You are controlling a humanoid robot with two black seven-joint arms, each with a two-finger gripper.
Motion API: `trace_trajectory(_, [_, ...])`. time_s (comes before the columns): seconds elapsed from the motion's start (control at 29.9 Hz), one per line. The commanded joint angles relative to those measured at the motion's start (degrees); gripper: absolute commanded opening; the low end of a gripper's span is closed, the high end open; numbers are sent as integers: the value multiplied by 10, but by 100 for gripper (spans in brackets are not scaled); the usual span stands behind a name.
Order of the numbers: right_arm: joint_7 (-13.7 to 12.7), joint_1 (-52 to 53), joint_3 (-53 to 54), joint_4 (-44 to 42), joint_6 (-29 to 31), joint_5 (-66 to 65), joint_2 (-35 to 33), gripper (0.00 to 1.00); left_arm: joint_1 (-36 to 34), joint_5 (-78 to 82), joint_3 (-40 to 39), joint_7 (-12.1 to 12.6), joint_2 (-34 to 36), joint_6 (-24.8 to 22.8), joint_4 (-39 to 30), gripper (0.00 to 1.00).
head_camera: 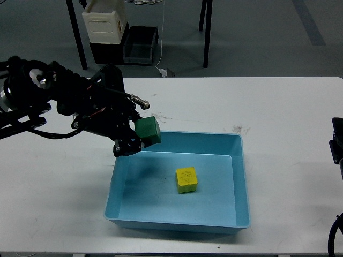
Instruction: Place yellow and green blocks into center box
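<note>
Reaching in from the left edge, the robot's black left arm stretches across a white worktop toward the middle of the scene. At its far end the left claw is clamped on the dark green block, one finger showing below and to the left of the cube. The block hangs tilted in the air, over the upper left corner of the blue tray, right at the rim and not yet down inside.

Moving right, the tray sits at the centre of the worktop, a wide shallow light-blue box with sloped walls. The yellow block rests on its floor near the middle, well apart from the walls and from the green block above the corner.

At the far right edge only a small dark piece of the right arm shows; only the tip of its claw is visible.

Beyond the worktop, on the floor at the upper left, a white bin stands touching a dark crate, between black table legs.

Judged from how things lie, the task is about half done: yellow is in the tray, and green is gripped and nearly in place. What seems left is to carry the green block a little further over the tray's floor, lower it, and let go.
</note>
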Motion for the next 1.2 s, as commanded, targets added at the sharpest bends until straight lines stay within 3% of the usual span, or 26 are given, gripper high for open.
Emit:
trace_trajectory(0.0, [0, 0, 0, 0, -1, 0, 0, 97, -5, 3, 15, 0, -29, 0, 4, 15])
trace_trajectory(0.27, [1, 2, 0, -1, -9, 0, 0, 97, -5, 7, 56, 0, -69, 0, 9, 16])
trace_trajectory(0.63, [1, 2, -3, -1, -9, 0, 1, 97, -4, 22, 90, 0, -122, 0, 76, 22])
trace_trajectory(0.7, [1, 4, -3, -1, -9, 0, 1, 97, -1, 22, 90, 0, -127, 0, 82, 32])
trace_trajectory(0.8, [1, 4, -5, -1, -8, 0, 2, 98, 3, 22, 89, 0, -128, 0, 83, 63])
trace_trajectory(0.9, [1, 4, -7, -1, -8, 0, 2, 98, 6, 22, 87, 0, -133, 0, 83, 79])
trace_trajectory(1.04, [0, 4, -10, -2, -8, 0, 2, 100, 20, 2, 72, 0, -134, 0, 83, 94])
trace_trajectory(1.17, [0, 5, -19, -1, -7, 0, 2, 100, 21, -66, 48, 0, -128, 0, 83, 100])
